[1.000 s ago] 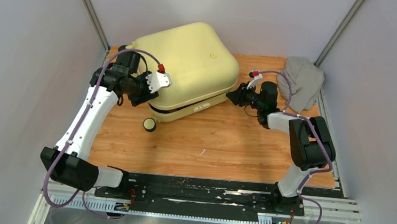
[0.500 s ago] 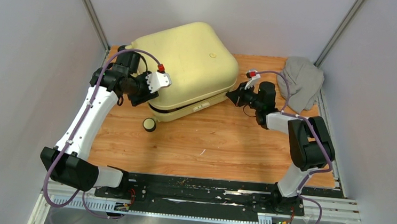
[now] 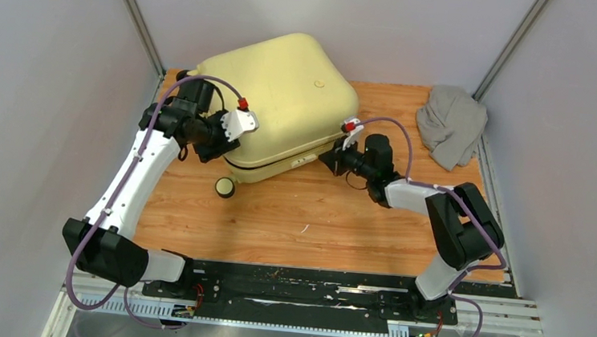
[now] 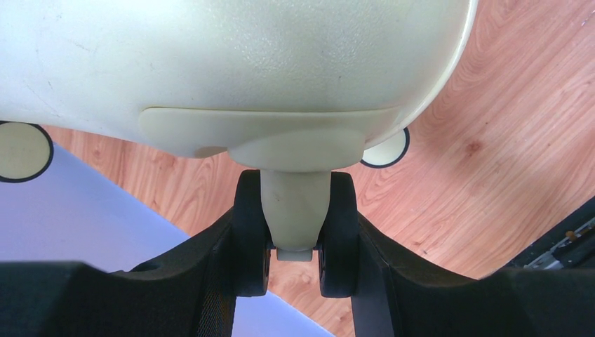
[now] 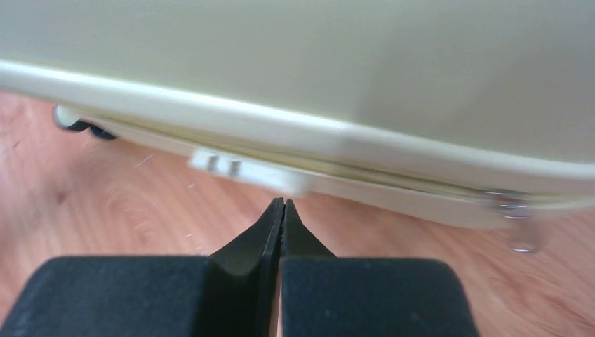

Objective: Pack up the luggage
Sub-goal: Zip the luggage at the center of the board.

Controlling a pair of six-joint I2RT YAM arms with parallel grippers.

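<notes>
Near the bench's middle, the right tool (image 5: 283, 204), pinched shut on nothing, points at the white latch (image 5: 247, 170); I'd nose it squarely into the seam there, not under the shell. The left tool (image 4: 295, 242) clamps a cream stub (image 4: 295, 210) of the luggage (image 3: 285, 87), which lies far-left. A grey cloth (image 3: 452, 124) sits in the far-right corner.

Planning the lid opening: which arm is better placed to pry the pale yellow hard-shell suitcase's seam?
Likely right: the right gripper, shut, points at the seam beside the white latch tab; the left gripper is clamped on the pale yellow suitcase's cream stub.
</notes>
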